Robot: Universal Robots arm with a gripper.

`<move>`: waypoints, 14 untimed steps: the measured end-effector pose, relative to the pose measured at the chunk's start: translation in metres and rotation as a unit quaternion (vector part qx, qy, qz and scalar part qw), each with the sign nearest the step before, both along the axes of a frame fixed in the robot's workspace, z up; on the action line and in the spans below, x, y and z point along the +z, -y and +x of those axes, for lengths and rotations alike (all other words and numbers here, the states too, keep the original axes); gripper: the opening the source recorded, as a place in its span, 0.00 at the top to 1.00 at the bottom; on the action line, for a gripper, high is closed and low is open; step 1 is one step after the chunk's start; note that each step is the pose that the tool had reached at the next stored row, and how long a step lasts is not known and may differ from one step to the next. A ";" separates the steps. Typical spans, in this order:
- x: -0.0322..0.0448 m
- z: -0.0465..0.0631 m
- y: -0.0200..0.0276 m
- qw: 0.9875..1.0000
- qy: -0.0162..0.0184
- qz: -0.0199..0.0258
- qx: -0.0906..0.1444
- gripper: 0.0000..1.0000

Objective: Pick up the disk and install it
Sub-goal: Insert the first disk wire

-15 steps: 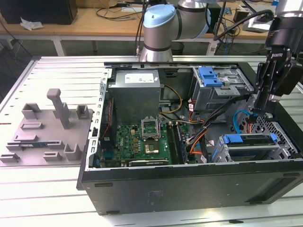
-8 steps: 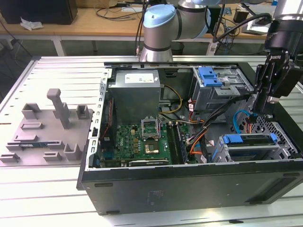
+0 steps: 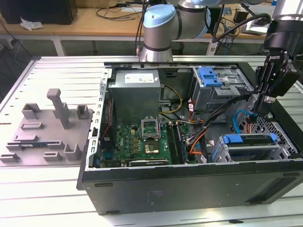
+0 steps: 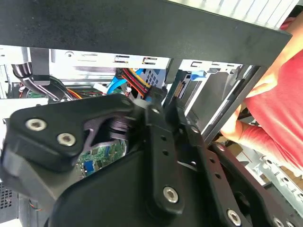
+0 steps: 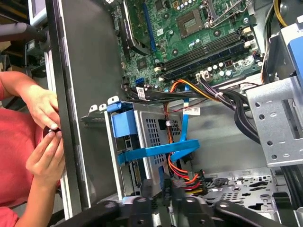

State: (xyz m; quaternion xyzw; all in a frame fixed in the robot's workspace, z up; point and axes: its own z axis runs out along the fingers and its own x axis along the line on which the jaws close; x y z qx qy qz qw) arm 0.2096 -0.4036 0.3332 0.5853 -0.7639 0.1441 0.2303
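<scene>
**Item:** the disk point(image 3: 248, 139), a silver drive in a blue carrier bracket.

**Location:** lower right of the exterior view, sitting in the lower drive bay of the open computer case point(image 3: 189, 184).

**Handling (judged):** rigid, fairly heavy for its size and sensitive to shock. The bare metal faces are likely slippery, so the blue carrier's edges offer the safer hold.

**Gripper** point(image 3: 253, 118): fingers drawn narrow with nothing between them, poised by the cable connectors beside the disk.

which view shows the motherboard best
The exterior view: most of the motherboard is in sight at once. The first wrist view shows it closer, but cut off by the picture's edge. The second wrist view shows a small green patch of it.
</scene>
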 end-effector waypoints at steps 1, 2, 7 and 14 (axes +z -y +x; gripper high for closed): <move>0.0000 0.000 0.0000 1.000 0.000 0.000 0.000 0.77; 0.0000 0.000 0.0000 1.000 0.000 0.000 0.000 0.77; -0.0018 -0.001 -0.0007 1.000 0.000 0.000 0.000 0.77; -0.0023 -0.001 -0.0028 1.000 0.000 0.000 0.000 0.84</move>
